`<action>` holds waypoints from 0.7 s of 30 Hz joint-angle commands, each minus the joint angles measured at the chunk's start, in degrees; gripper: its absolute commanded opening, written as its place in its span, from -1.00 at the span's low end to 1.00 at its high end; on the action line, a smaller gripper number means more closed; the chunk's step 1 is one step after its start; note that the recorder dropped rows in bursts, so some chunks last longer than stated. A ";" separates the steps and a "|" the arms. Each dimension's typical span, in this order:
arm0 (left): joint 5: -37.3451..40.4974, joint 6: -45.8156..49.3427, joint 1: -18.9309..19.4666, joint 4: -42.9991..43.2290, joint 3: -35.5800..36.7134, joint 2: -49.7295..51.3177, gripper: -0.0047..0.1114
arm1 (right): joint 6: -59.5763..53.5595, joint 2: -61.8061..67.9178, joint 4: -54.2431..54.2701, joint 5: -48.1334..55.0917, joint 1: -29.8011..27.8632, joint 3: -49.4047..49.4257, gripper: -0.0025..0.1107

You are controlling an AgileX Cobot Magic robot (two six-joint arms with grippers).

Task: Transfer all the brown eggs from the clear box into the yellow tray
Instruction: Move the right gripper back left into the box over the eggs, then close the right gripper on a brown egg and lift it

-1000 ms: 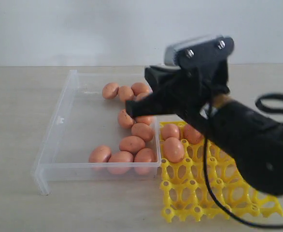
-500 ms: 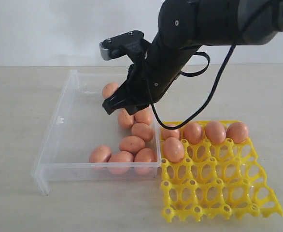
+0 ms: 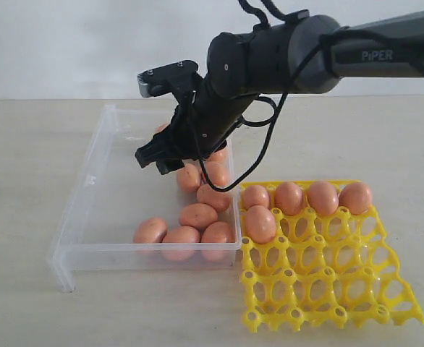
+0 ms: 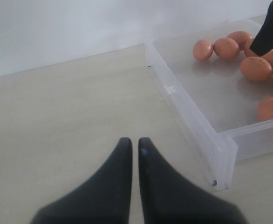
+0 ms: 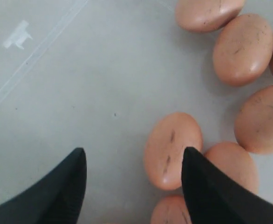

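Eggs (image 3: 198, 215) in box (image 3: 96, 181): lying on their sides, bunched along its 3 and 6 o'clock walls. Egg (image 5: 173, 149) under right jaws has its long axis square to the jaw gap, just beside one finger (image 5: 206, 191). Five stand upright in tray (image 3: 328, 289), at box's 4 o'clock. Right jaws open, empty, low over box. Left jaws closed, empty, over desk (image 4: 57, 107) beside box.

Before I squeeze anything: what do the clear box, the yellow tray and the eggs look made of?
The clear box: seemingly transparent plastic, glossy; the table shows through its walls. The yellow tray: opaque moulded plastic, slight sheen, openwork grid. The brown eggs: matte, dark-flecked surface like shell; real or imitation, I cannot tell.
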 commanded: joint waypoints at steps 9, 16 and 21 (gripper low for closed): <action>-0.22 -0.61 0.21 -0.01 0.23 -0.22 -0.85 | 1.53 4.82 0.45 -6.31 -0.39 -1.41 -0.03; -0.22 -0.61 0.21 -0.01 0.23 -0.22 -0.85 | 2.02 7.46 0.47 -6.18 -0.39 -1.41 -0.03; -0.22 -0.61 0.21 -0.01 0.23 -0.22 -0.85 | 3.34 8.62 -0.56 -5.54 -0.39 -1.41 -0.03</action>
